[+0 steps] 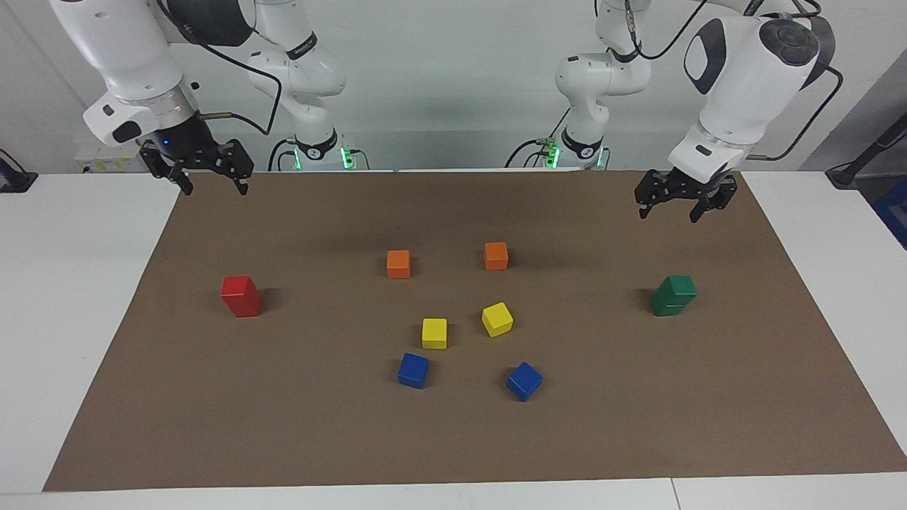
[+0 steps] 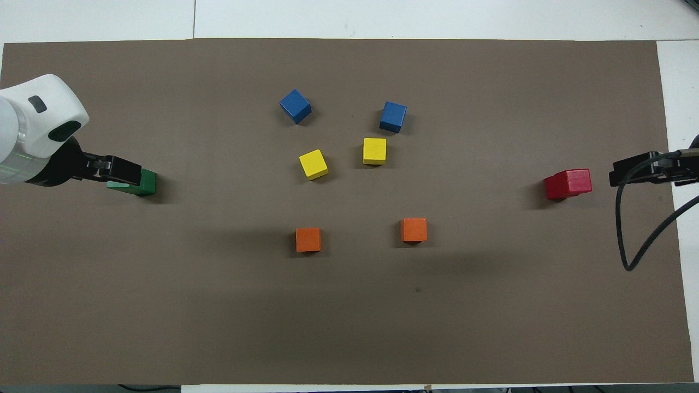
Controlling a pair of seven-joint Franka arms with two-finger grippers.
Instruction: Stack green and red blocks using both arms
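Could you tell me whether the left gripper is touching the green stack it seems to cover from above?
Apart. The facing view shows the left gripper, open, hanging in the air well above the green stack, with bare brown mat between them.

Two high views, one facing the robots, one steeply overhead, apparently sharing the whole brown mat (image 1: 638, 425).

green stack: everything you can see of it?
The green stack is two dark green matte cubes of equal size, one on the other, the upper one slightly offset and turned. It stands upright on the brown mat toward the left arm's end of the table. Nothing grips it; the left claw hangs open above the mat.
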